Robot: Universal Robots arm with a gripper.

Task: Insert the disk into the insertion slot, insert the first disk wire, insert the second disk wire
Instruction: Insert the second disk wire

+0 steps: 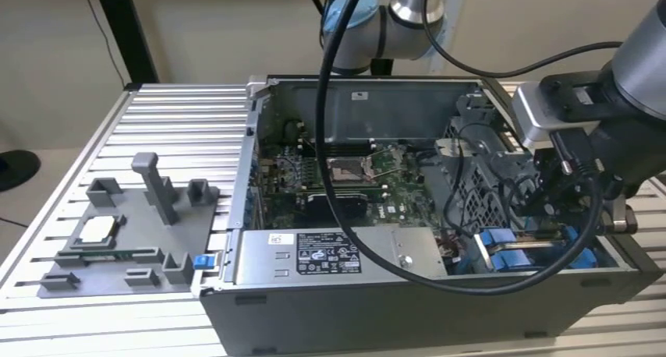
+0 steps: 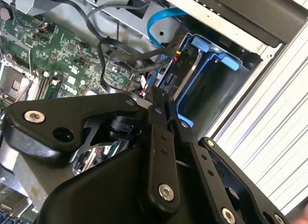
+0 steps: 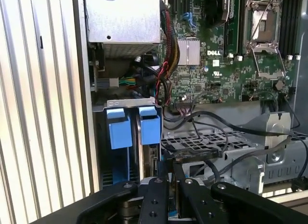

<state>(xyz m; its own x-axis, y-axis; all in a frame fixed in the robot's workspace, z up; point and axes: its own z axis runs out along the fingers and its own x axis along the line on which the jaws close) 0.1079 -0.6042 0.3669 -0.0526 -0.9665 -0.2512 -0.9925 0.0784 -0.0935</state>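
**Hand at the drive bay, fingers pinched together on a cable connector**

An open computer case point(image 1: 416, 295) lies on the slatted metal tabletop point(image 1: 167, 131), toward the exterior view's right. The arm reaches down into the case's corner nearest the exterior view's right, where the grey perforated drive cage sits.

The insertion slot point(image 3: 126, 151) is at that corner, just beside the case wall. Two blue carrier ends stand side by side in it. The disk point(image 3: 149, 130) is seated there in its blue frame — the one nearer the hand — and the other blue tray point(image 3: 119, 127) is the one closer to the case wall. In the second wrist view the disk point(image 2: 185, 65) shows edge-on, dark, with blue plastic around it.

The hand point(image 2: 162, 99) hovers at the disk's end. Its two black fingers point(image 2: 158, 137) are drawn nearly together, with only a narrow gap, and their tips appear to pinch a small dark connector at the end of a black wire point(image 2: 132, 58) — whether it is truly clamped or merely touched I cannot tell for certain. A light blue cable point(image 2: 161, 19) curves just beyond it.

The green motherboard point(image 1: 354, 178) fills the middle of the case. A grey fixture point(image 1: 125, 232) with upright posts lies near the tabletop's edge at the exterior view's left, right beside the case.
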